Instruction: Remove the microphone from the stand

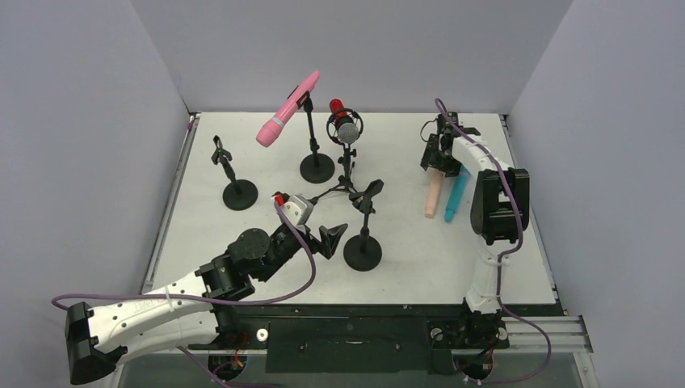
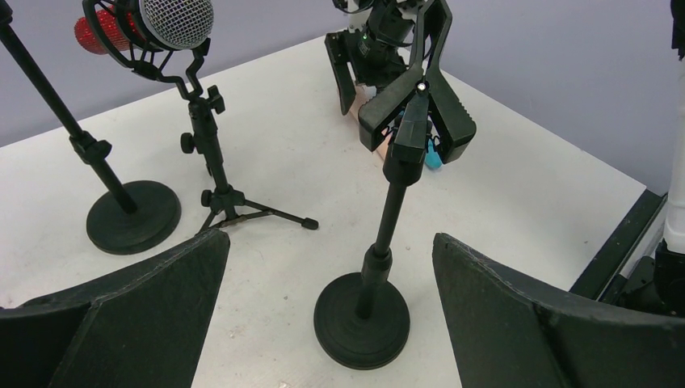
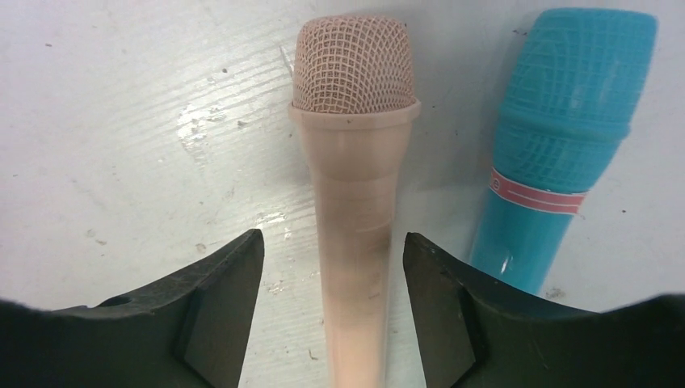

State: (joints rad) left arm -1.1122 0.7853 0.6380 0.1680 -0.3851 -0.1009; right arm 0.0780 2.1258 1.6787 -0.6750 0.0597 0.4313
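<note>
Looking from above: the right arm reaches to the table's [image 1: 242, 242] far right. The right gripper [image 1: 440, 158] hangs over the peach microphone [image 1: 434, 198], which lies flat beside a teal microphone [image 1: 456, 198].
Far side: a pink microphone [image 1: 288, 109] sits clipped on its far stand [image 1: 315, 145].
Left wrist: the left gripper [image 2: 329, 242] is spread wide, holding nothing, flanking an empty clip stand [image 2: 392, 210].
Right wrist: the fingers stand apart on either side of the peach handle, with gaps visible.

White table [image 1: 404, 153], grey walls [image 1: 81, 121] on three sides, teal microphone [image 1: 457, 196] flat near right edge, pink microphone [image 1: 288, 108] tilted on far stand [image 1: 317, 168]
</note>
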